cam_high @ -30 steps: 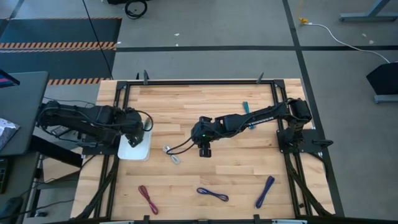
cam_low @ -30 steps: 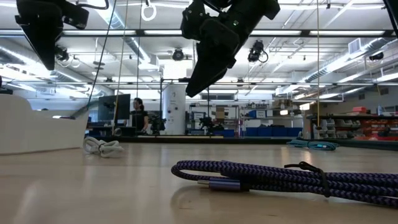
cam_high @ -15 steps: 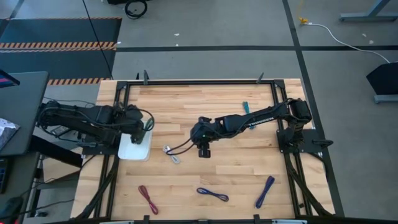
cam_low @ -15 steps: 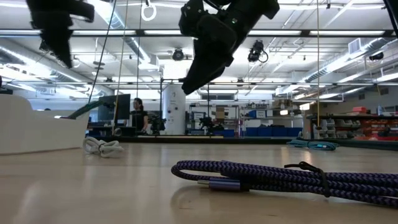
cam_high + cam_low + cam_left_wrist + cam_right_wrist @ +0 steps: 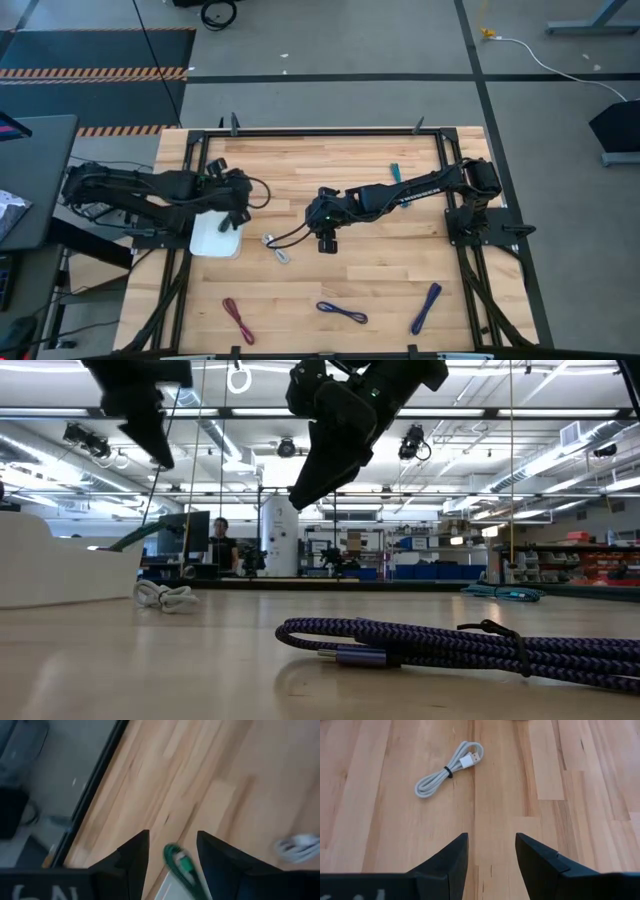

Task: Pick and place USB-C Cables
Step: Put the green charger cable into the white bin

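Note:
My left gripper (image 5: 236,212) (image 5: 172,852) hangs open above the far right corner of the white tray (image 5: 212,241). Far below it, between its fingers in the left wrist view, lies the green cable (image 5: 180,865), one end at the tray's edge (image 5: 165,892); the arm partly hides it from above. My right gripper (image 5: 325,238) (image 5: 491,855) is open above mid-table, just right of the silver-white cable (image 5: 277,247) (image 5: 447,770), which lies flat on the wood. The teal cable (image 5: 394,173), dark red cable (image 5: 238,320), blue cable (image 5: 342,312) and purple cable (image 5: 426,307) also lie on the table.
A black metal frame (image 5: 190,190) borders the wooden table. Bare wood lies between the two grippers and in the far middle. In the low view a dark braided cable (image 5: 460,645) lies in the foreground and both arms hang well above the tabletop. A person (image 5: 220,545) stands far behind.
My left gripper has swung from over the tray toward the table's right and a little toward the far edge, staying high. My right gripper has stayed in place. No cable has moved.

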